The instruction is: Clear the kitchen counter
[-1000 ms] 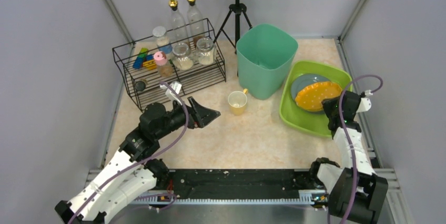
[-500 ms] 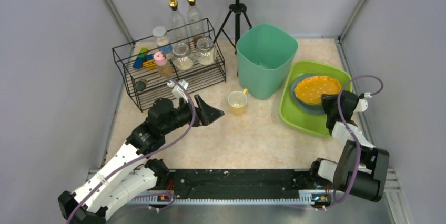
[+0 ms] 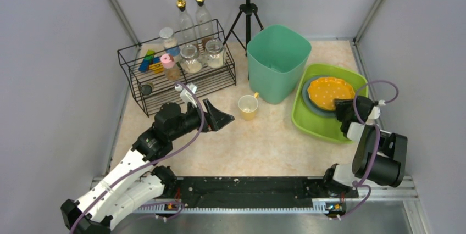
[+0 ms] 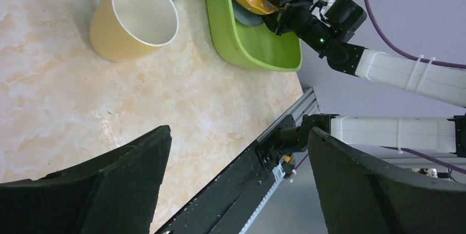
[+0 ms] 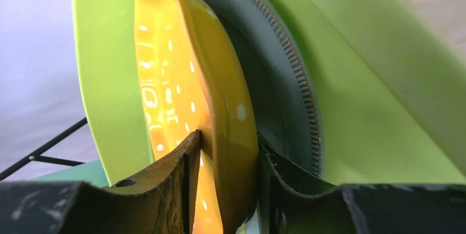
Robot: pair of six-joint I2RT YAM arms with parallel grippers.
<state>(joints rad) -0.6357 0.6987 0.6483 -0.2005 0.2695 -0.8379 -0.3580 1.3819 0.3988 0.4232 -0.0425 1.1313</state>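
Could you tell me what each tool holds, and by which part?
Right tool: orange plate, its rim being let go. Left tool: nothing, open.

kitchen counter (image 3: 264, 140), flat beige-cream surface (faint marbled veining), level, spanning the enclosure floor

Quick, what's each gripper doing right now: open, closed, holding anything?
Left gripper: open wide, empty, above the counter near the yellow mug.
Right gripper: opening around the rim of the orange plate, in the green tray.
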